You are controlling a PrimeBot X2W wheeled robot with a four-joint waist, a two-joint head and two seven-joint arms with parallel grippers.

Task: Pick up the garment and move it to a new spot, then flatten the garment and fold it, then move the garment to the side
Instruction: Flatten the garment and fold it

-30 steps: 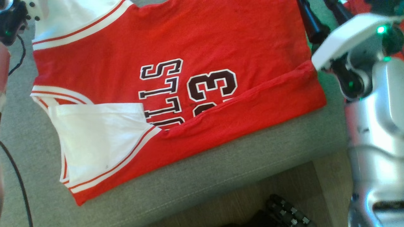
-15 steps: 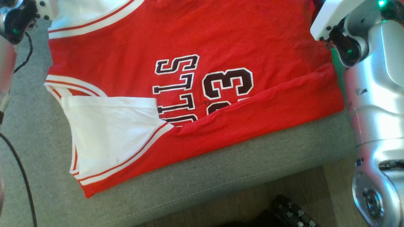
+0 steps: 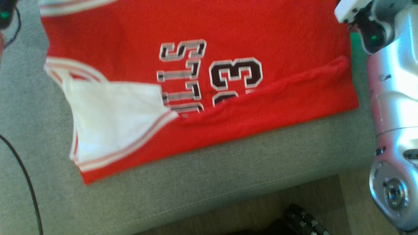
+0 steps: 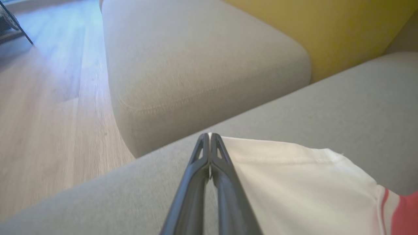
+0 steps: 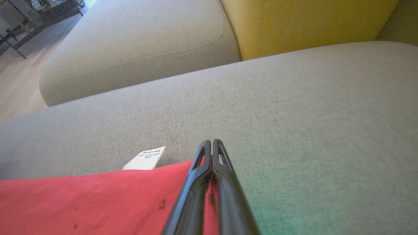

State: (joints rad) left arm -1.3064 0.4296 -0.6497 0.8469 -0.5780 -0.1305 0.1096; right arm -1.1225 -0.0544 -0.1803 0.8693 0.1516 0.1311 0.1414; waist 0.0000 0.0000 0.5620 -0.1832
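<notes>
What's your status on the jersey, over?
Left gripper shut on jersey, white sleeve corner. Right gripper shut on its red edge. Jersey spread on grey cushion, near edge folded over. Black cable left of it.

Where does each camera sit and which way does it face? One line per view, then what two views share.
Head view: up on the head, looking down at the red jersey on the grey sofa seat; silver right arm at the right edge.
Left wrist view: low over the seat, facing the yellow backrest; left gripper shut on the jersey's white sleeve.
Right wrist view: low, facing the same backrest; right gripper shut on the jersey's red edge.
Shared: both wrist views show backrest, seat and jersey.
</notes>
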